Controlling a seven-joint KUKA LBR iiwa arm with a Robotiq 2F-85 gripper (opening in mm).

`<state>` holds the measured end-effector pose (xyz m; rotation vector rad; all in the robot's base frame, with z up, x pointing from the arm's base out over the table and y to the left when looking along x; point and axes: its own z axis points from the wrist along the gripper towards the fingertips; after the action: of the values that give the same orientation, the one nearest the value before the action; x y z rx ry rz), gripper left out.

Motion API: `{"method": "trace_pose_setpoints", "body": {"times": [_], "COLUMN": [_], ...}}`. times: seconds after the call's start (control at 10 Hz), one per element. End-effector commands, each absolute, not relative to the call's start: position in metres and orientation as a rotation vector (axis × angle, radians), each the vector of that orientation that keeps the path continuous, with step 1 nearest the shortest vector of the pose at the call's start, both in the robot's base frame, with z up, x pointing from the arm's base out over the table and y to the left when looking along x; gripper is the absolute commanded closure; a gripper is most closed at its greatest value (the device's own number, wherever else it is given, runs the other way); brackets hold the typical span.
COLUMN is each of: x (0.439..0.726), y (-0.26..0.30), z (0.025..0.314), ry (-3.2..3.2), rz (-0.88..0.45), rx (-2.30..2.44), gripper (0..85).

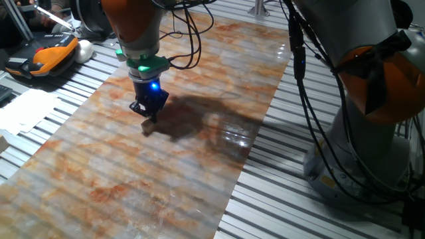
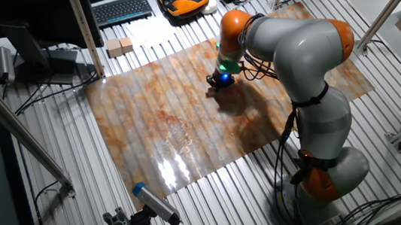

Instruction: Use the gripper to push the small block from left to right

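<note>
The small block [image 1: 149, 125] is a tiny light-tan cube on the marbled orange-brown mat [image 1: 133, 179]. It lies right under the tip of my gripper [image 1: 148, 114], touching or almost touching it on the near side. The black fingers look shut with nothing between them, and a blue light glows just above them. In the other fixed view the gripper [image 2: 217, 85] stands low over the mat [image 2: 164, 124], at its far middle. There the block [image 2: 213, 91] is only a faint speck beside the tip.
An orange-black teach pendant [image 1: 48, 54] and white paper [image 1: 26, 109] lie left of the mat on the slatted table. A keyboard [image 2: 122, 10] and two wooden blocks [image 2: 119, 47] sit at the back. The robot base [image 2: 329, 173] and cables [image 1: 302, 79] stand on the right.
</note>
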<state>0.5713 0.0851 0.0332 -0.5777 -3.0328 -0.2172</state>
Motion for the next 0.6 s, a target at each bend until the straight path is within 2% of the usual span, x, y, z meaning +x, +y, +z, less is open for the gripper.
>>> {"method": "trace_pose_setpoints", "body": {"times": [0.0, 0.3, 0.5], "x": [0.5711, 0.5725, 0.5725], "y": [0.0851, 0.0820, 0.0820], "z": [0.0325, 0.0307, 0.0307], "ry": [-3.034, -3.038, -3.052], "rz": [-0.217, -0.174, -0.097], "rx": [-0.581, -0.560, -0.524], "gripper": [85.0, 85.0, 85.0]}}
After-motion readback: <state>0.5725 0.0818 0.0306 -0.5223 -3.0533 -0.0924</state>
